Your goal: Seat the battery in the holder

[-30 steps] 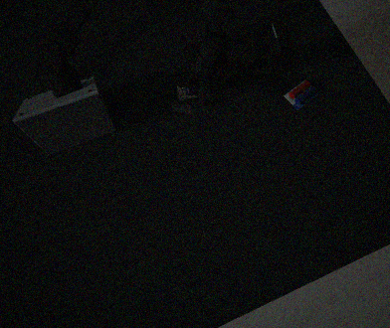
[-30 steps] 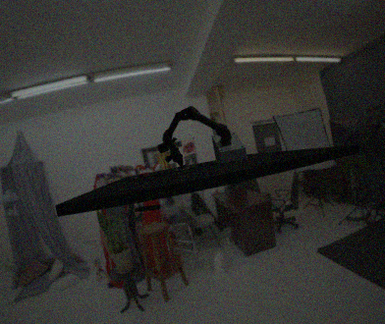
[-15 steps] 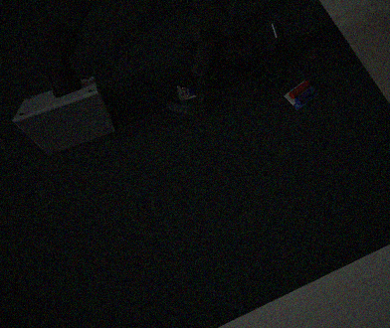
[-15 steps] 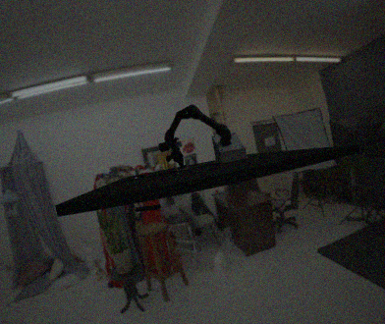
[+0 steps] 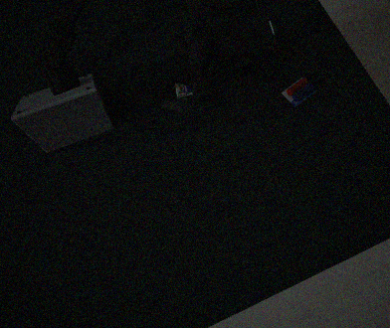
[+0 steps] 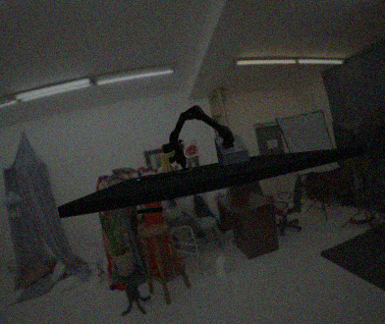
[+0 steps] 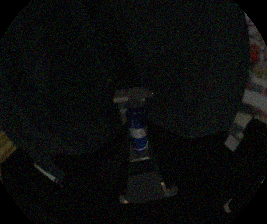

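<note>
The frames are very dark. The blue battery with a pale band is between the dark fingertips of my gripper, which is shut on it. The gripper is low over the table in the exterior view. A grey piece that looks like the holder shows below the battery in the wrist view; it looks like the small pale piece in the top view. Whether the battery touches the holder, and how it stands to the spring and lip, I cannot tell.
A grey box stands under the arm's base. A small red, blue and white piece lies on the dark table. A thin bright strip is near the table's far edge.
</note>
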Tool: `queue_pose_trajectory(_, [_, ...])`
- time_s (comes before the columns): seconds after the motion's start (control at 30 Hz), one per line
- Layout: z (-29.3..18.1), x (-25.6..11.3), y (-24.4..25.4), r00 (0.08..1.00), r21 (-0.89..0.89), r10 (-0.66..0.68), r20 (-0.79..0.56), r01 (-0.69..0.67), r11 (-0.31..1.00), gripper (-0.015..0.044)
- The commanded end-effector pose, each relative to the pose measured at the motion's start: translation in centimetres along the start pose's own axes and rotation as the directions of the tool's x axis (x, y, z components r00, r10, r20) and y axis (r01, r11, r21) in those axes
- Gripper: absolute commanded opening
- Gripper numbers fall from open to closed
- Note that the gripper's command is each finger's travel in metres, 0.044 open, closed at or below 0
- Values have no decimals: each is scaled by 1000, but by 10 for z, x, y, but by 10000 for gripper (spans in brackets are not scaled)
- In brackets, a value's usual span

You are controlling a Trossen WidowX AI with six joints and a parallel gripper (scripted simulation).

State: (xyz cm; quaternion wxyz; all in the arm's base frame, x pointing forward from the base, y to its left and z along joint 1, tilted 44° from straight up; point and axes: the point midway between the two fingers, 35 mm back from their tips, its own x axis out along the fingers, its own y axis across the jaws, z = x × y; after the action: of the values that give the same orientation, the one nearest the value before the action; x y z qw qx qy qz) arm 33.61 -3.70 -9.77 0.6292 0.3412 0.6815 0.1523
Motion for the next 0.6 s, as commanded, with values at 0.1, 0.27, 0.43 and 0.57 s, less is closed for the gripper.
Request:
queue_pose_trajectory(0.1, [0,1,2,1000,-5,2,31,-2,1000,70])
queue_pose_trajectory(0.27, [-1,1,2,999,-5,0,49,0,1000,70])
queue_pose_trajectory(0.43, [-2,1,2,999,-5,0,52,0,1000,70])
queue_pose_trajectory(0.57, [-4,1,2,998,-5,-1,55,1,1000,70])
